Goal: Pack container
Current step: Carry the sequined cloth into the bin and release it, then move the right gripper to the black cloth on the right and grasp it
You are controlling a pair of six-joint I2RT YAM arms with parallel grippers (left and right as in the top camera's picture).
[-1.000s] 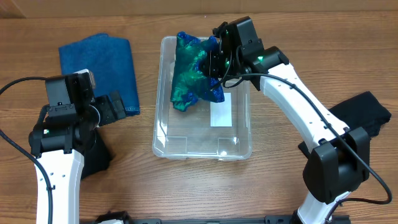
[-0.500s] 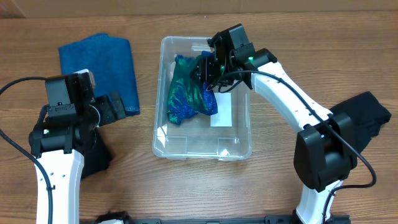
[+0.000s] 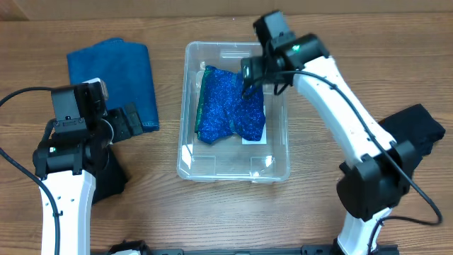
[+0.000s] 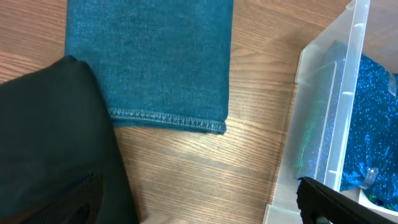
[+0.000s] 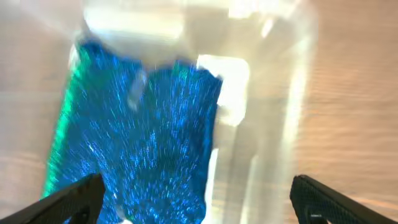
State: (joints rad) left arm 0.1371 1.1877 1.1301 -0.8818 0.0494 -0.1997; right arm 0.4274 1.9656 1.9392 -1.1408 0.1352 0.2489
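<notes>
In the clear rectangular plastic container at mid-worktop, the glittery blue cloth lies flat, likely leaving stacking room, with the right claw released above its one o'clock corner and the left claw open and empty at nine o'clock.

Resembled robotics lab: 2 white-and-black jointed arms stood at brown wood-grain table, black cables trailing loose.
</notes>
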